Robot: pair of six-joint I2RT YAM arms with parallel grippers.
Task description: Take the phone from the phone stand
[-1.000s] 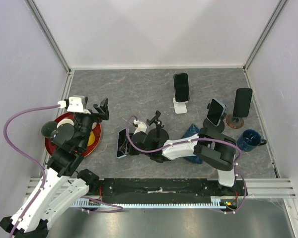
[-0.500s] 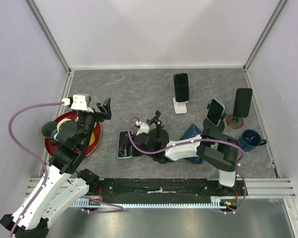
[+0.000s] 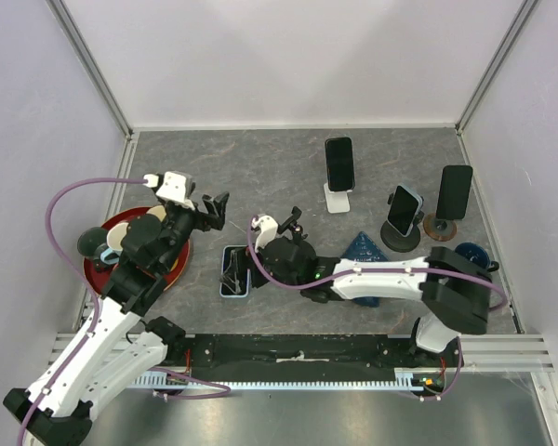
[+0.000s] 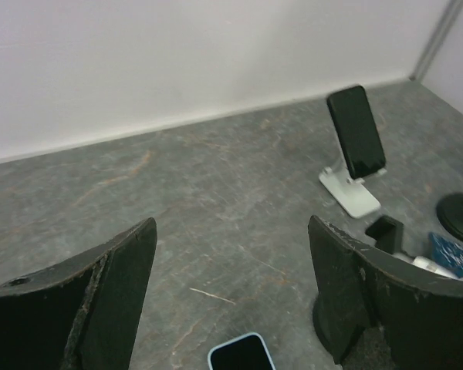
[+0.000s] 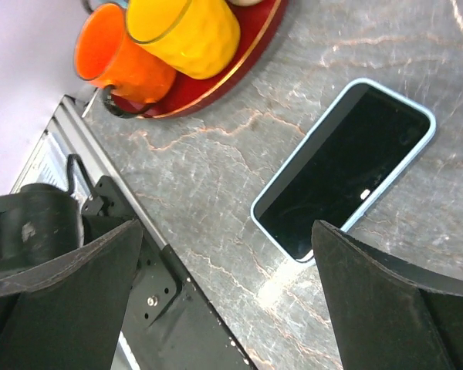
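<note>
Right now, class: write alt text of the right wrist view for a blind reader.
A phone in a pale blue case lies flat, screen dark, on the grey table ahead of the open jaws. A red tray holding an orange cup and a yellow cup sits at upper left.

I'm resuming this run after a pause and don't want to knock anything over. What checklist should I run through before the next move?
1. The blue-cased phone lies flat on the table, off any stand: ok.
2. The right hand is open and grips nothing: ok.
3. The right hand's fingers are apart from the phone below them: ok, though they overlap it in the top view.
4. The left hand is open and empty: ok.
5. The black phone stands upright on the white stand, away from both hands: ok.
</note>
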